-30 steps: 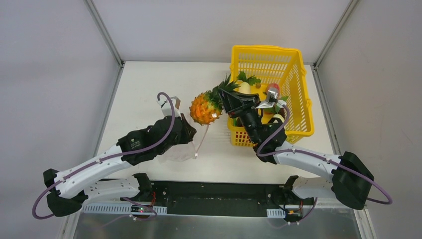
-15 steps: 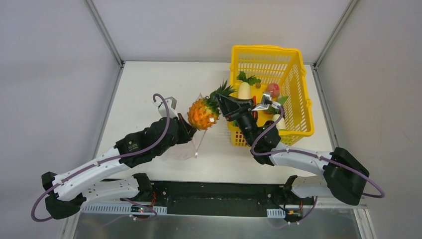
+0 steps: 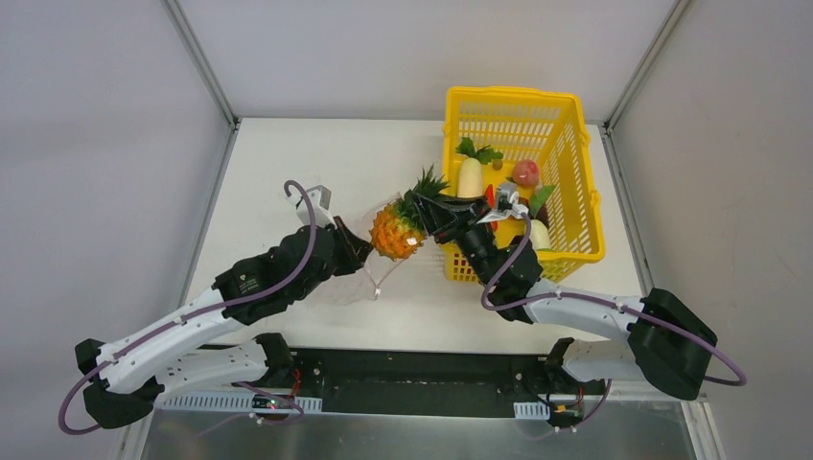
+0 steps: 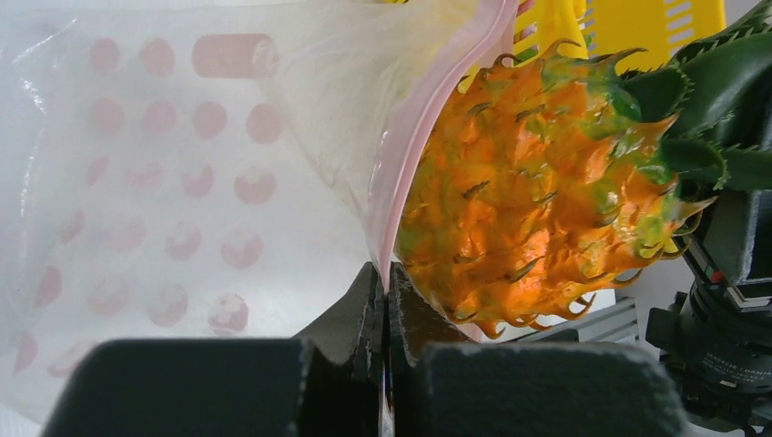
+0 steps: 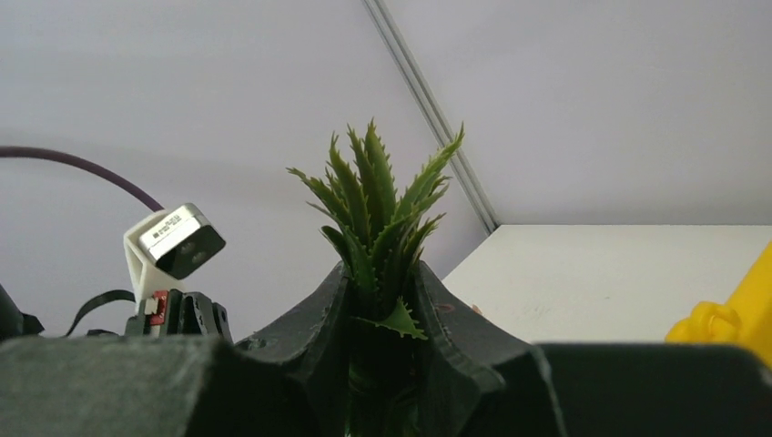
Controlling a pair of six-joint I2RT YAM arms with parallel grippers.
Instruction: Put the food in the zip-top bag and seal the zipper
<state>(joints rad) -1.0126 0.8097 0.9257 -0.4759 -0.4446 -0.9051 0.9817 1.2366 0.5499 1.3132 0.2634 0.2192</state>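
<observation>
My right gripper (image 3: pixel 431 207) is shut on the green crown (image 5: pixel 382 205) of an orange toy pineapple (image 3: pixel 395 231) and holds it sideways above the table. The pineapple's body (image 4: pixel 537 182) rests against the mouth of the clear pink-dotted zip-top bag (image 4: pixel 164 182). My left gripper (image 3: pixel 357 247) is shut on the bag's pink zipper strip (image 4: pixel 437 137) and holds that edge up; its closed tips (image 4: pixel 388 284) sit just under the pineapple. The rest of the bag (image 3: pixel 347 289) hangs crumpled below my left wrist. A white radish (image 3: pixel 470 176) and a red piece (image 3: pixel 524 172) lie in the basket.
The yellow slotted basket (image 3: pixel 513 93) stands at the back right, just behind my right gripper, with more toy food in it. Grey walls close in the table on the left, right and back. The left wrist camera (image 5: pixel 173 238) shows in the right wrist view.
My right gripper has lowered the pineapple a little at the bag's mouth. My left arm has shifted a little left, still holding the zipper edge.
</observation>
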